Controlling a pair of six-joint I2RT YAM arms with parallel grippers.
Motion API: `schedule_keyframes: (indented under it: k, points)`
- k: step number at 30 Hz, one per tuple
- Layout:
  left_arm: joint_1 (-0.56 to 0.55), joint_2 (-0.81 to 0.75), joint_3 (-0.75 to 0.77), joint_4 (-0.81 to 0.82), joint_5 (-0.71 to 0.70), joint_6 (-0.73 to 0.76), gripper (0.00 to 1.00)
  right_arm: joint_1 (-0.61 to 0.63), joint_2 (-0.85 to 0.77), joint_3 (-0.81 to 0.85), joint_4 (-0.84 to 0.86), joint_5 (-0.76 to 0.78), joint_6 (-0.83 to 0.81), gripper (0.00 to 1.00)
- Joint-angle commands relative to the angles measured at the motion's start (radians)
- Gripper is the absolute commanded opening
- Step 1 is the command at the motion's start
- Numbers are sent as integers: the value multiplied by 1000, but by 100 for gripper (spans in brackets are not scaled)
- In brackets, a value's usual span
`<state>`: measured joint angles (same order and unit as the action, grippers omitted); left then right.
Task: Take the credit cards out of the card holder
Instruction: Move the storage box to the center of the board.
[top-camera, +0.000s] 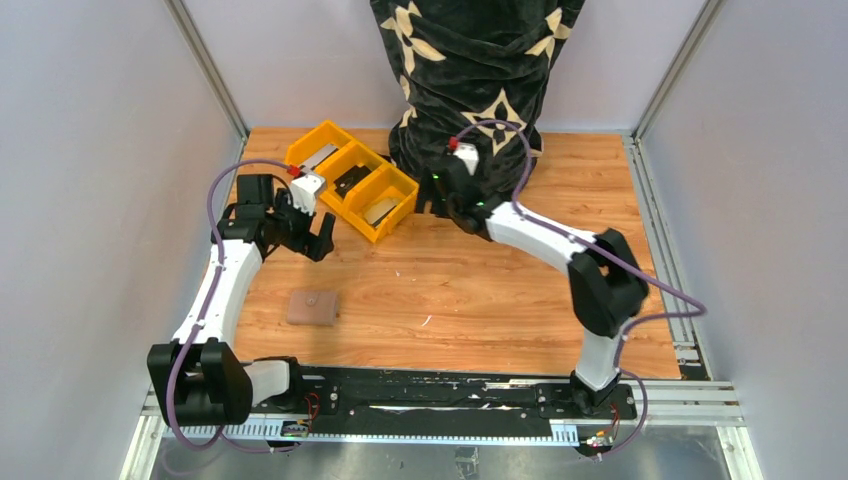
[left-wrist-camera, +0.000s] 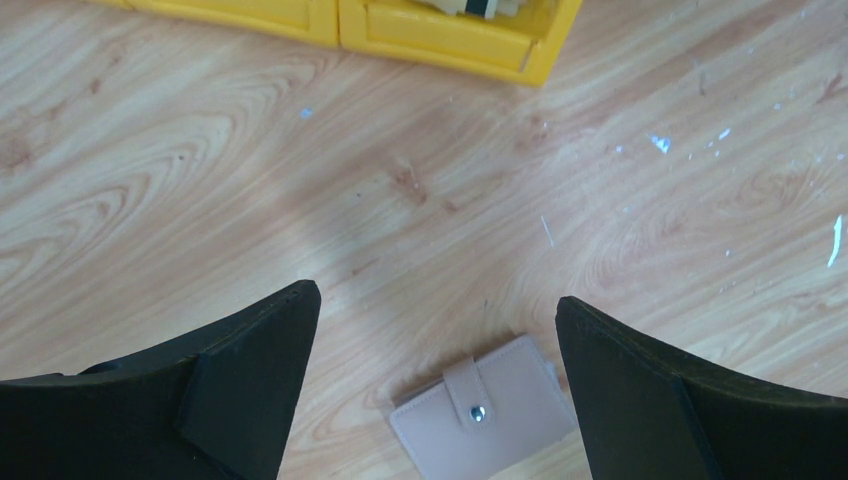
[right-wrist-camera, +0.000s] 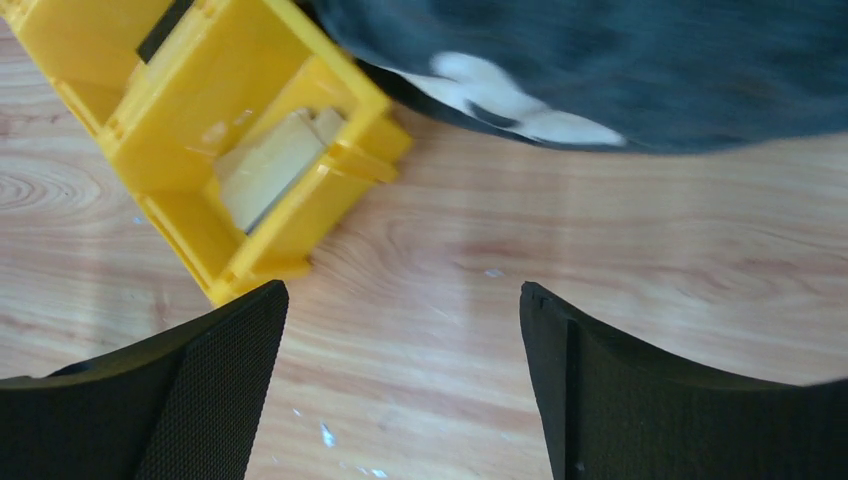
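The card holder (top-camera: 312, 307) is a small taupe wallet that lies flat on the wooden table, its tab snapped shut. In the left wrist view the card holder (left-wrist-camera: 490, 415) sits low between my fingers and apart from them. My left gripper (top-camera: 306, 234) (left-wrist-camera: 437, 298) hangs open above the table, between the tray and the holder. Beside the tray's right end, my right gripper (top-camera: 440, 205) (right-wrist-camera: 402, 290) is open over bare wood. A silvery credit card (top-camera: 320, 158) lies in the tray's left compartment, and a pale card (top-camera: 380, 211) (right-wrist-camera: 265, 165) in its right one. Any cards inside the holder are hidden.
The yellow three-compartment tray (top-camera: 398, 215) (right-wrist-camera: 300, 215) stands at the back left, with a small black item (top-camera: 350, 180) in its middle compartment. A black patterned cloth is at the far edge, just behind my right gripper.
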<state>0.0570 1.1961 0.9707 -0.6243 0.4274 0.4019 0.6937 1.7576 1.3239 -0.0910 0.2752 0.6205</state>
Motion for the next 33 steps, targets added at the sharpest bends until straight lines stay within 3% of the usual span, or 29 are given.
schedule_keyframes:
  k: [1, 11, 20, 27, 33]
  points:
    - [8, 2, 26, -81, -36, 62, 100, 76, 176, 217, -131, 70, 40, 89]
    - [9, -50, -33, -98, -27, 88, 100, 116, 473, 539, -251, 107, 90, 82]
    - [9, -81, -62, -117, -20, 134, 100, 129, 551, 610, -262, 137, 137, 77]
    - [9, -85, -62, -125, -15, 144, 100, 144, 594, 678, -303, 177, 163, 64]
    - [9, -95, -47, -157, -22, 163, 100, 149, 575, 642, -305, 192, 177, 50]
